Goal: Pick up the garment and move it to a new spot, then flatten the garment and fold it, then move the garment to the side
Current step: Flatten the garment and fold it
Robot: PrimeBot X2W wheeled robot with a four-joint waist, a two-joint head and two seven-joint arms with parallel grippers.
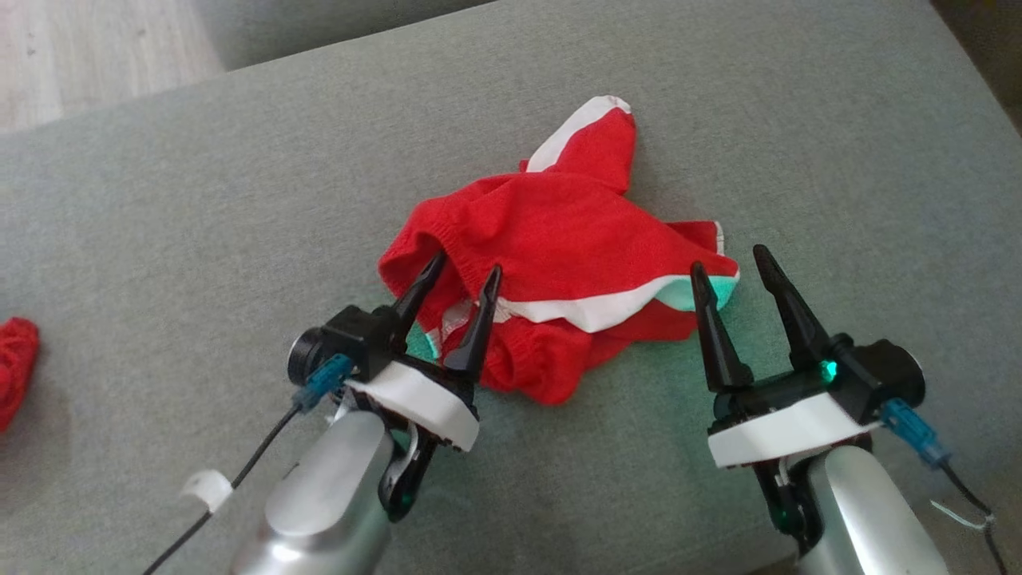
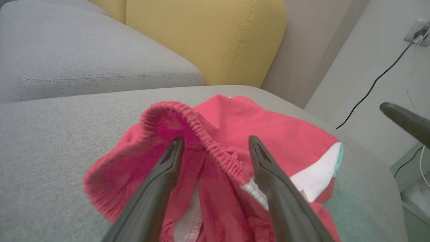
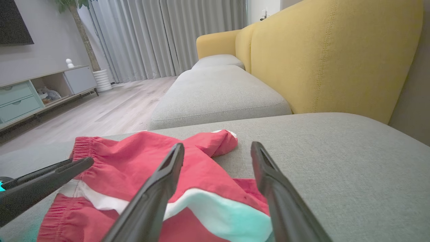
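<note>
We find the left gripper (image 1: 468,263) released, fingers astride the waistband (image 2: 201,134) of the garment (image 1: 559,239) at its near left edge, and the right gripper (image 1: 727,258) released at its near right corner. Well left of the garment lies another red cloth (image 1: 16,371); beyond the garment rises a yellow backrest (image 3: 329,57). The garment lies crumpled on the grey cushion (image 1: 239,200), red with white and mint bands.

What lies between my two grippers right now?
The red garment, its white-and-teal band crumpled on the grey cushion, spans the stretch between left gripper and right gripper, in the head view.
</note>
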